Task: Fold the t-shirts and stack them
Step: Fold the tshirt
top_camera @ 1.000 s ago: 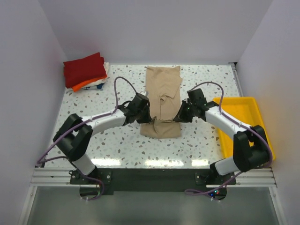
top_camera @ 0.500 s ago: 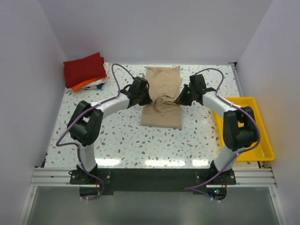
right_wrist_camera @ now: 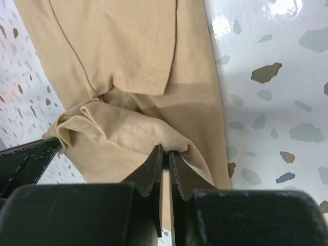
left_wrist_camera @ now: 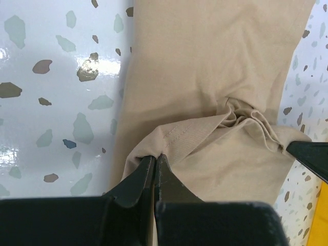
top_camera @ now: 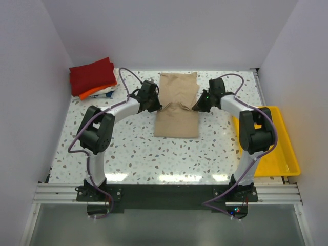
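- Pale walls point(top_camera: 169, 31) close us in on three sides, and between them lies a speckled terrazzo table point(top_camera: 128, 154).
- We see the tan t-shirt point(top_camera: 177, 123) lying at the middle of the table, running toward 12 o'clock. Its near part lies flat in a neat rectangle. A bunched fold with a stitched hem is lifted across its middle.
- At 3 to 4 o'clock a yellow tray point(top_camera: 279, 154) sits at the table's edge, well apart from the tan t-shirt.
- At 10 o'clock we find the folded pile: a dark red shirt point(top_camera: 92, 76) on top, an orange shirt point(top_camera: 92, 93) under it, and a white shirt point(top_camera: 105, 95) peeping out at the bottom.
- At the shirt's 9 o'clock edge, our left gripper point(top_camera: 156, 105) has its jaws pressed together on the hemmed fold; the wrist view shows the cloth point(left_wrist_camera: 205, 61) nipped at the fingertips point(left_wrist_camera: 155, 160).
- At the 3 o'clock edge our right gripper point(top_camera: 197, 106) pinches the same fold, jaws point(right_wrist_camera: 165, 151) nearly touching with tan cloth point(right_wrist_camera: 118, 46) between them.
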### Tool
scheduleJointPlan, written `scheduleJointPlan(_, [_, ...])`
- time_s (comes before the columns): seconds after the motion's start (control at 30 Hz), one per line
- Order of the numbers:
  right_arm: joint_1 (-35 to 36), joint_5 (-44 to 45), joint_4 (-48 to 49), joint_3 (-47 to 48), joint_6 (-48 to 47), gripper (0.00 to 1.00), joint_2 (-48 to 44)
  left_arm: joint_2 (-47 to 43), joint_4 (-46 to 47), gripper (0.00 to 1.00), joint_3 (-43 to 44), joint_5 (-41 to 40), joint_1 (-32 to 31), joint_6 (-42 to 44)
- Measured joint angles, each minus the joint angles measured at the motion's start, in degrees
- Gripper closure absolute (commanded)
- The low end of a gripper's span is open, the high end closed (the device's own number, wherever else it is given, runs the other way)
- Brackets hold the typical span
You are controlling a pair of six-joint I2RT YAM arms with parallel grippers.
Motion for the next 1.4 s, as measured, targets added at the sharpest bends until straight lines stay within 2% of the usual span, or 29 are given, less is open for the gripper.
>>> scheduleJointPlan(0.43, [-2.60,-2.08,1.38,1.95,0.61,0.99,3.41,3.48,0.44,1.00,2.67,0.96,0.87,1.99])
scheduleJointPlan(0.6, [-2.78,-2.84,1.57,3.54,0.87,0.95,5.20,3.65,0.90,1.00,2.78,1.84,1.57,2.16])
scheduleJointPlan(0.63, [-2.78,-2.99,1.60,3.91,0.90,0.93,5.53,3.65,1.05,0.97,2.84,2.01,1.73,2.36])
scheduleJointPlan(0.73, [-2.80,-3.32,1.70,4.48,1.09,0.76,6.21,3.74,1.07,0.72,3.52,2.58,2.05,3.28])
scheduleJointPlan(0.77, [-2.84,-3.39,1.73,4.57,1.18,0.68,6.25,3.74,1.27,0.59,3.74,2.71,2.12,3.72])
scheduleJointPlan(0.83, [-2.99,-3.45,1.70,4.85,1.09,0.58,6.25,3.72,1.75,0.48,4.15,3.04,2.32,4.59])
scheduleJointPlan(0.87, [-3.06,-3.41,1.64,5.14,0.96,0.51,6.25,3.72,2.10,0.46,4.26,3.21,2.36,5.05])
scheduleJointPlan(0.9, [-3.17,-3.37,1.62,5.49,0.85,0.50,6.25,3.72,2.38,0.46,4.26,3.23,2.49,5.18])
scheduleJointPlan(0.93, [-3.28,-3.28,1.51,5.92,0.46,0.48,6.23,3.72,2.69,0.46,4.26,3.23,2.58,5.42])
scheduleJointPlan(1.0, [-3.37,-3.10,1.57,6.58,-0.02,0.47,6.05,3.69,3.06,0.54,4.26,3.26,2.78,6.10])
scheduleJointPlan(1.1, [-3.17,-2.69,1.55,6.60,-0.61,0.49,5.03,3.34,4.22,0.73,4.24,3.87,2.95,6.49])
scheduleJointPlan(1.13, [-2.91,-2.10,1.55,6.60,-0.76,0.50,4.48,3.15,4.87,0.85,4.20,4.37,2.99,6.36])
scheduleJointPlan(1.23, [-1.40,-1.25,2.08,6.51,-1.64,0.56,3.02,2.60,6.78,1.00,4.15,6.27,2.95,6.21])
scheduleJointPlan(1.4, [3.06,-1.49,3.15,7.08,-2.60,0.64,3.28,2.56,10.32,1.00,4.15,9.46,2.32,6.16])
